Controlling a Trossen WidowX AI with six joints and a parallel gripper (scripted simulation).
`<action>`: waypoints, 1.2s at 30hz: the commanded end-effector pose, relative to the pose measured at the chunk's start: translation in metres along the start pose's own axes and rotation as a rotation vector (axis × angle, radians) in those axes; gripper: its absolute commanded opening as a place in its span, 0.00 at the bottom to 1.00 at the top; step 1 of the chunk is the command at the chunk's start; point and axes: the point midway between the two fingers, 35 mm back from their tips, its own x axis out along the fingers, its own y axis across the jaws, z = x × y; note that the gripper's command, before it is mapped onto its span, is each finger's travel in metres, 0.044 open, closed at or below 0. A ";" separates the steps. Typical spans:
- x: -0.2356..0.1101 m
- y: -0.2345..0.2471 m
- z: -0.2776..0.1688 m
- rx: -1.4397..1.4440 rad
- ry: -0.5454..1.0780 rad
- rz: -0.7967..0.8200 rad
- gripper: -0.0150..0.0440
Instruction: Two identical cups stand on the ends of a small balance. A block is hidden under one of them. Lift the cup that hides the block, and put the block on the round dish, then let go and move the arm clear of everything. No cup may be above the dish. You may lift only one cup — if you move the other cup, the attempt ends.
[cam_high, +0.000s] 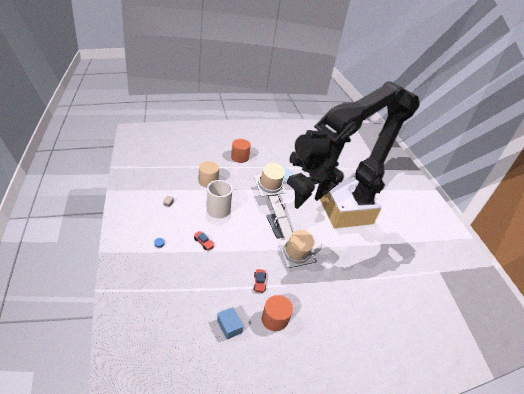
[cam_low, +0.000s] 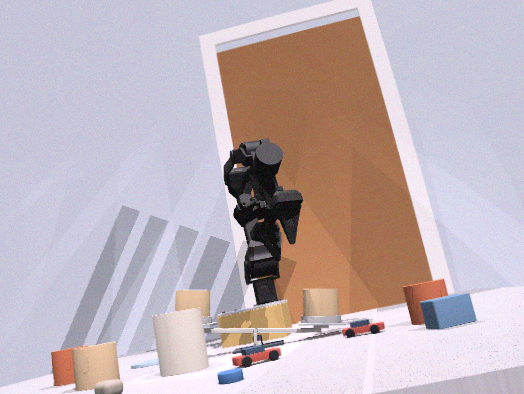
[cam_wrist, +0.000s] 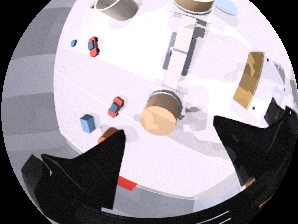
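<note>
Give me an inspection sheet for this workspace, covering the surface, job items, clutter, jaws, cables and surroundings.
Surface: pale table top, striped with shadow.
Job's things: balance with a far cup and a near cup on its end plates; light blue round dish partly hidden behind the far cup. Block: nothing seen.
Clutter: open beige tube, tan cylinder, two orange cylinders, blue box, two red toy cars, blue disc, small beige pebble.
Grippers: gripper open, holding nothing, above the table between the cups.
Cables: nothing seen.
Surroundings: grey walls, tiled floor, orange door.
</note>
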 end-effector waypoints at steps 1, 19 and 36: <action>0.015 0.010 -0.009 0.115 0.002 -0.060 1.00; 0.064 0.028 -0.039 0.421 -0.041 -0.211 1.00; 0.091 0.023 -0.039 0.421 -0.042 -0.211 1.00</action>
